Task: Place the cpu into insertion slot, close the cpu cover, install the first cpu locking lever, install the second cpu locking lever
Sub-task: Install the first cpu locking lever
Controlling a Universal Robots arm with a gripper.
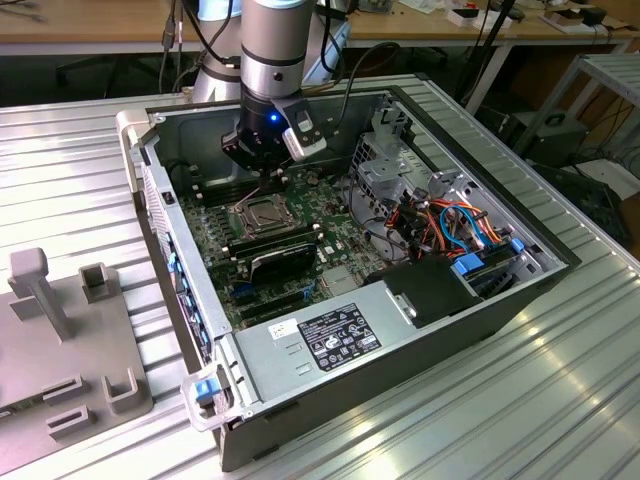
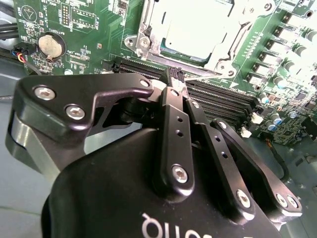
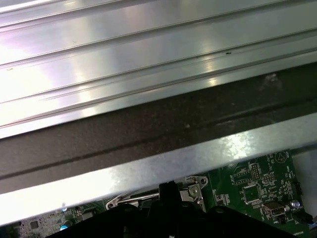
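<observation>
The gripper (image 2: 171, 79) hovers just beside the insertion slot (image 2: 190, 29), fingers (image 2: 174, 106) clenched together, grasping nothing; the cpu cover (image 2: 148, 27) lies closed.

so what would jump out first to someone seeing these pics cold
The grey robot arm plunging into the open computer case, its gripper low over the green motherboard just behind the insertion slot. In the second wrist view the black gripper looms large, fingers pressed together, tips near the cpu cover, which lies closed over the silver cpu.
</observation>
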